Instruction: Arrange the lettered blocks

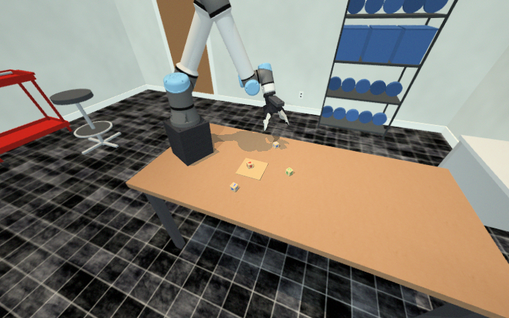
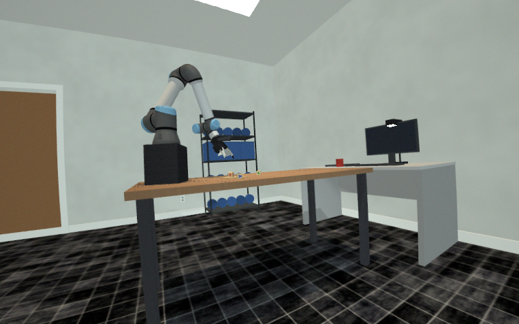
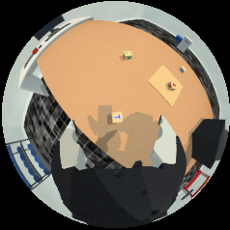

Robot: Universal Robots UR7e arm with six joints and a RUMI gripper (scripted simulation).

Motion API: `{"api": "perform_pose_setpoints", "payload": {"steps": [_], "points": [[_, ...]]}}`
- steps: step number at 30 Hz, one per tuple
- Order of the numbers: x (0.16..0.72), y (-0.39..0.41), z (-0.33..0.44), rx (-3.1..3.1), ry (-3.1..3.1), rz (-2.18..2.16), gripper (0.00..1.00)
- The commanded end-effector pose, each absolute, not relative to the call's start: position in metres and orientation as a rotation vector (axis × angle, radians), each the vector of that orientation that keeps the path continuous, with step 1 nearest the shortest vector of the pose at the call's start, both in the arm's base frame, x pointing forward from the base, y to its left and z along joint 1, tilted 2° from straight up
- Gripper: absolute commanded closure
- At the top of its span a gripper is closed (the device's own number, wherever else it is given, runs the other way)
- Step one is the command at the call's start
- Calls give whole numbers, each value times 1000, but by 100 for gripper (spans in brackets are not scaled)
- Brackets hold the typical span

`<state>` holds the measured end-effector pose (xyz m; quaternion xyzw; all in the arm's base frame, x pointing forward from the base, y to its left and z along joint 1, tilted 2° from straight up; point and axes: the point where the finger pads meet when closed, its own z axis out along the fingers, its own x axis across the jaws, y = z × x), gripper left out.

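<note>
A light tan mat (image 1: 252,168) lies on the wooden table near the robot base. A block with red marks (image 1: 250,164) sits on the mat; it also shows in the wrist view (image 3: 172,85). A block with a blue letter on top (image 3: 117,117) lies off the mat in the arm's shadow, at the far table edge (image 1: 275,144). A green-marked block (image 1: 289,171) and a blue-marked block (image 1: 234,187) lie off the mat. My gripper (image 1: 275,119) is open and empty, high above the shadowed block.
The black robot pedestal (image 1: 188,141) stands on the table beside the mat. A shelf rack with blue bins (image 1: 379,63) stands behind the table. A white desk with a monitor (image 2: 391,141) is to the side.
</note>
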<state>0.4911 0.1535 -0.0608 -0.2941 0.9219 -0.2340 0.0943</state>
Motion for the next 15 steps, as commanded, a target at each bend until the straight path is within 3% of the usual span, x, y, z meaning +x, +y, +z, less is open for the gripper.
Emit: {"api": "perform_pose_setpoints", "payload": {"steps": [1, 15], "points": [[492, 154, -60, -871, 2732, -695, 0], [516, 121, -62, -867, 2741, -682, 0]]}}
